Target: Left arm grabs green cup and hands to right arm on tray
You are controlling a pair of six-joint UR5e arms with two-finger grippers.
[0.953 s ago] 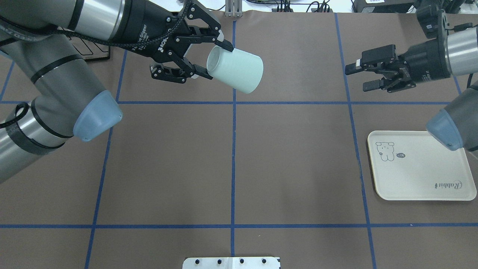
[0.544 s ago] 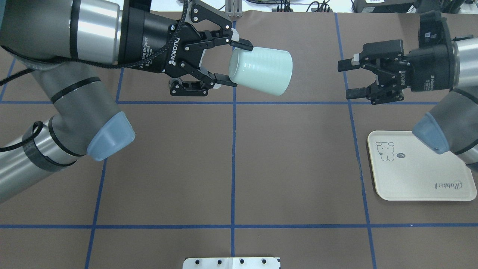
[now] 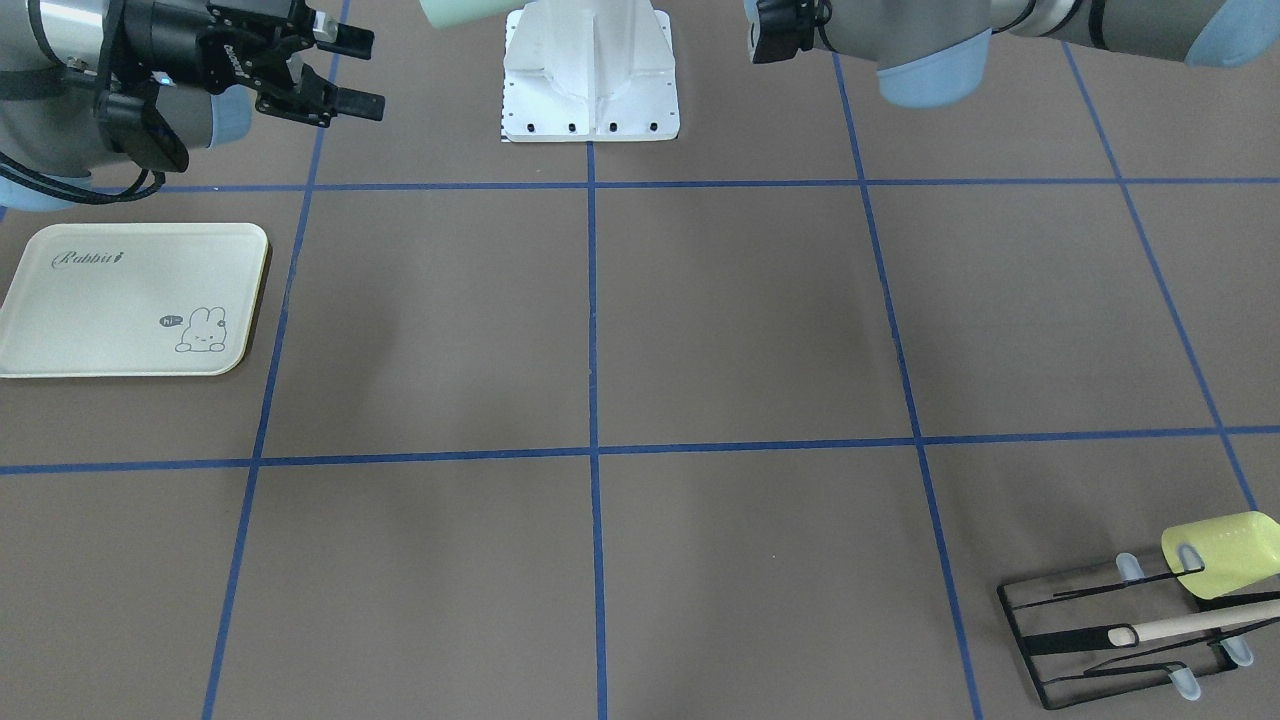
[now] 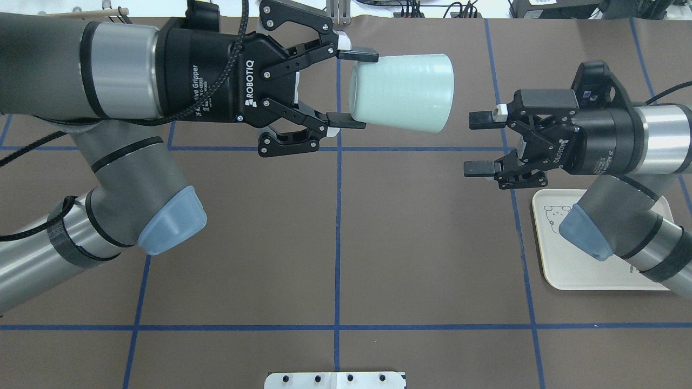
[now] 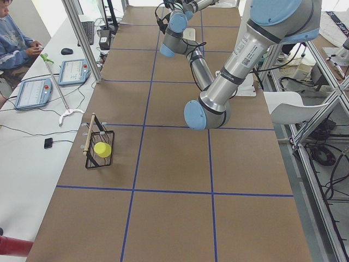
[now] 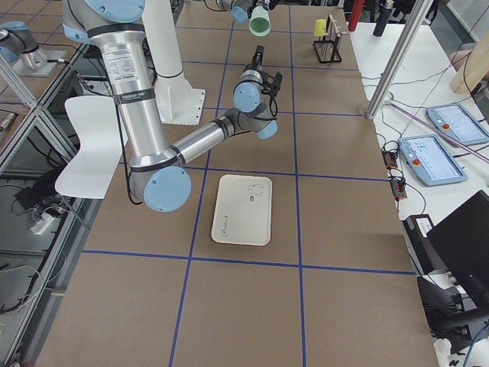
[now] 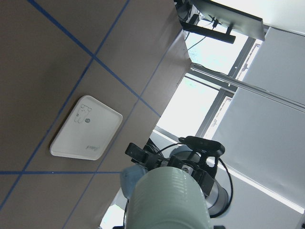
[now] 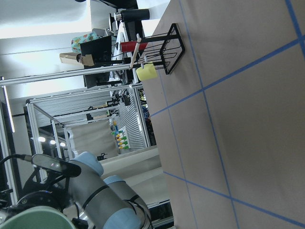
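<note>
My left gripper (image 4: 351, 89) is shut on the base end of the green cup (image 4: 403, 92) and holds it on its side above the table, rim pointing right. The cup also shows at the top edge of the front view (image 3: 455, 10) and in the left wrist view (image 7: 169, 200). My right gripper (image 4: 477, 143) is open and empty, just right of the cup's rim and slightly nearer the robot, apart from it. It also shows in the front view (image 3: 362, 72). The tray (image 4: 562, 270) lies empty on the table under the right arm.
A black wire rack (image 3: 1100, 640) with a yellow-green cup (image 3: 1220, 553) and a wooden stick stands at the far left corner. The white robot base (image 3: 590, 70) is at the robot's edge. An operator (image 5: 13, 38) sits beside the table.
My left gripper has carried the cup to the right and levelled it. My right gripper has moved left and closer to the cup, still open; its arm now covers part of the tray.
</note>
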